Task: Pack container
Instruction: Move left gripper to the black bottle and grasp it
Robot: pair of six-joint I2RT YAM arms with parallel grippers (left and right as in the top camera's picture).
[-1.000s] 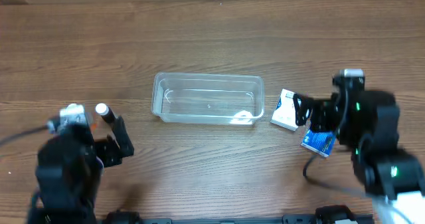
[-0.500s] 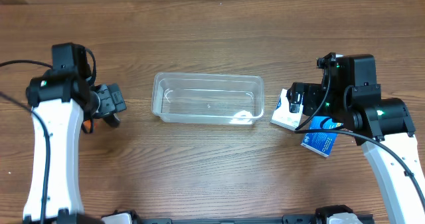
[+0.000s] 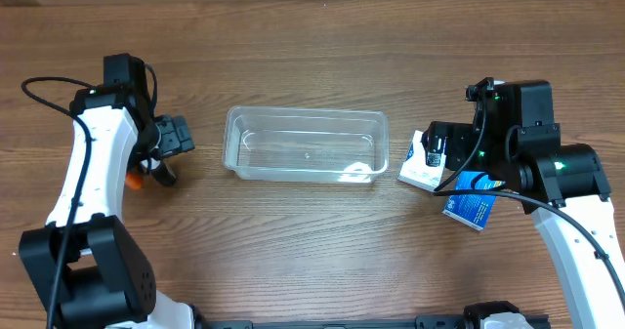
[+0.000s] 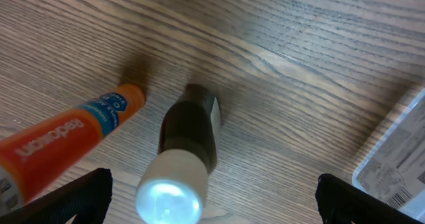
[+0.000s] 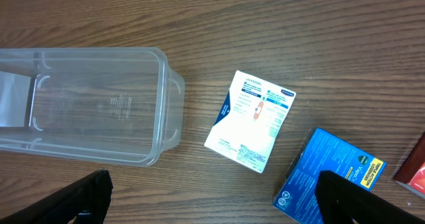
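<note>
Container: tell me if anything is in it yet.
No, the clear container is empty; the white box and blue box lie on the table beside it.

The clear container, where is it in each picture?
Overhead: the container sits mid-table, empty.
Left wrist: only one corner of it shows, at the right edge.
Right wrist: it fills the left side.
Shared landmark: the white box beside its short end, seen overhead and by the right wrist, not the left.
</note>
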